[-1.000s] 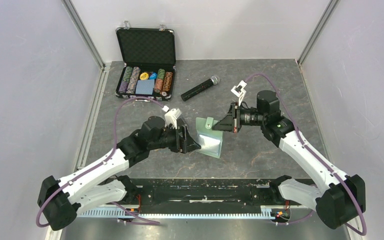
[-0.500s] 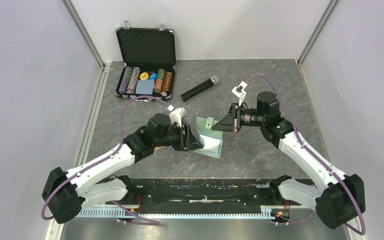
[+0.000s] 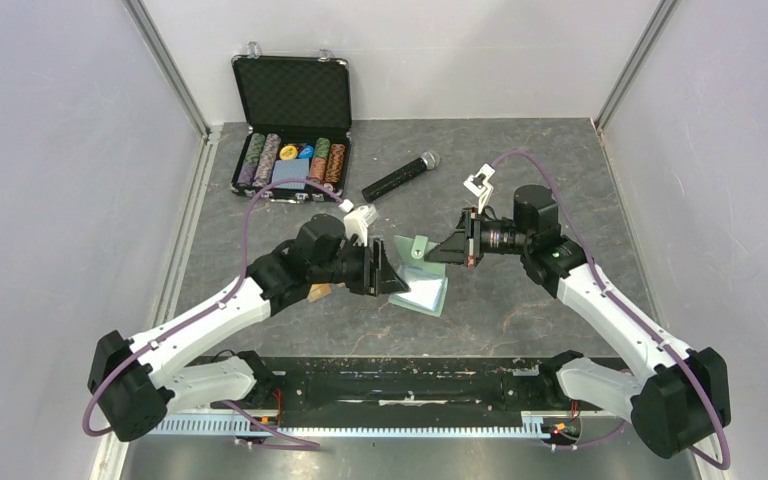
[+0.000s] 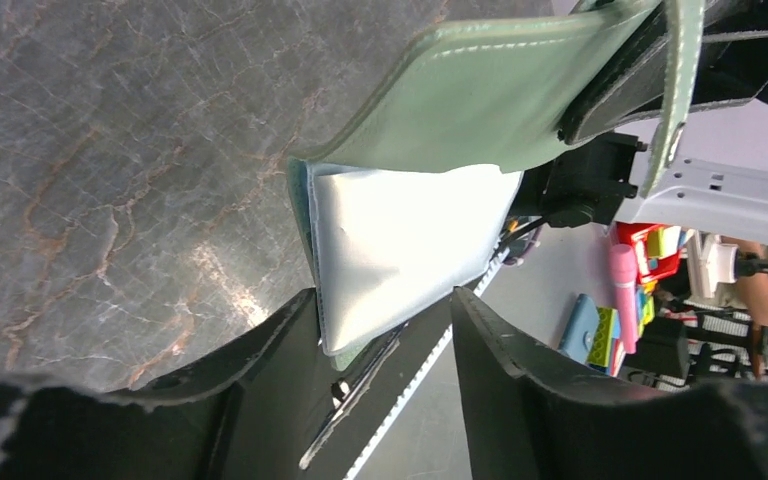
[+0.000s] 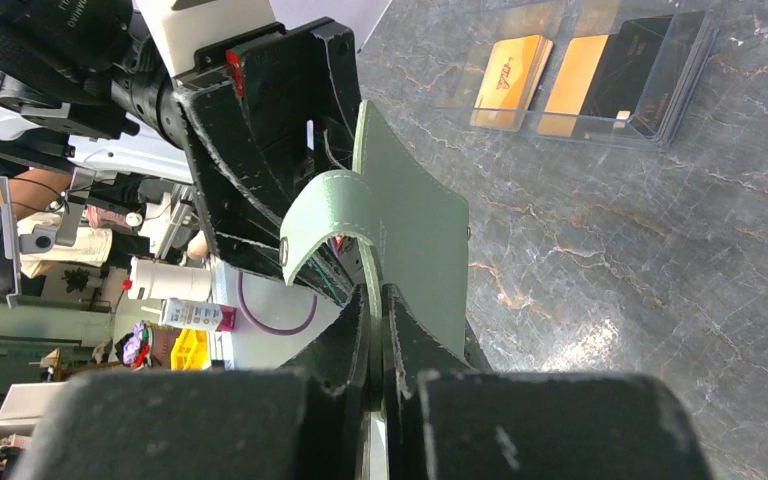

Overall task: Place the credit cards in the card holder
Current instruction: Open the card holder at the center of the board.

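The sage-green card holder [image 3: 426,291] is held open above the table, its light blue inside [image 4: 400,230] facing my left wrist camera. My right gripper [image 5: 375,300] is shut on the holder's upper green leaf [image 5: 420,225], and the snap strap curls beside it. My left gripper [image 4: 385,335] is open; its jaws straddle the corner of the lower pale-blue leaf, one finger [image 4: 270,370] against its edge and the other clear of it. The credit cards, orange [image 5: 508,68], gold-tan [image 5: 570,72] and black [image 5: 650,75], lie in a clear tray; the top view shows only a tan sliver [image 3: 322,292] under my left arm.
An open poker chip case [image 3: 292,140] stands at the back left, with a black microphone [image 3: 400,177] lying to its right. The clear plastic tray [image 5: 695,60] sits on the table beside my left arm. Metal rails run along both side walls.
My left arm has pushed right toward the card holder, and its jaws have narrowed around the lower leaf. The right arm and its grip on the holder have not moved.
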You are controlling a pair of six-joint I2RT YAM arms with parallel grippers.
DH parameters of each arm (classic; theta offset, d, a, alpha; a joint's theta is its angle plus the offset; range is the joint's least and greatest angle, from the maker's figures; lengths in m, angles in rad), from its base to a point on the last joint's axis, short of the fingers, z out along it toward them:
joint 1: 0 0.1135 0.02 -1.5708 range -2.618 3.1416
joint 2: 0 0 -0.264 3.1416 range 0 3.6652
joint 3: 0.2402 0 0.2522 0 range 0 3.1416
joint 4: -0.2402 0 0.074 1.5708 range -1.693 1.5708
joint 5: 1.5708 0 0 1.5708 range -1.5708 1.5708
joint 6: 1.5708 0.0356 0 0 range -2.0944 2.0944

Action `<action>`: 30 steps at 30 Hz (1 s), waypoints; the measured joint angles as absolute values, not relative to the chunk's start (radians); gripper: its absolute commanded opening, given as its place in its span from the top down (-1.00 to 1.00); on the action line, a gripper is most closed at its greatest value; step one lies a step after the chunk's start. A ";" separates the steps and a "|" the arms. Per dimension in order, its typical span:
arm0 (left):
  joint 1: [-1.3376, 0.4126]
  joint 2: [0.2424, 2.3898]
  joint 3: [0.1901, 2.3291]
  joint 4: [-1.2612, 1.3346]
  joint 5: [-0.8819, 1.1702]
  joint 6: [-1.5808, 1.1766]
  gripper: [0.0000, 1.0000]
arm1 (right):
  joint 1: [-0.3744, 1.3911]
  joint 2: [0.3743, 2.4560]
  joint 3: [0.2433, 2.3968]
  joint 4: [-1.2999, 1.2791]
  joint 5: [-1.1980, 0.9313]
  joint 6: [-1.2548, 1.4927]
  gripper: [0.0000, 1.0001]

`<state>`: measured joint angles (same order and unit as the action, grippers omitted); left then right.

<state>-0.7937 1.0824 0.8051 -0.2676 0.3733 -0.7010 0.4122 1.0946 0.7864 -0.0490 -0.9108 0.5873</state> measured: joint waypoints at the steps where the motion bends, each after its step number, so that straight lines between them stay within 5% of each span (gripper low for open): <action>1: -0.794 1.086 0.816 -0.281 0.371 -0.694 -0.21 | 0.412 1.095 0.786 -0.049 -0.911 0.587 1.00; 18: -0.821 1.188 0.912 -0.435 0.266 -0.605 -0.22 | 0.412 1.095 0.786 -0.050 -0.911 0.587 1.00; 30: -0.823 1.219 0.912 -0.391 0.295 -0.605 0.22 | 0.412 1.097 0.786 -0.051 -0.912 0.587 1.00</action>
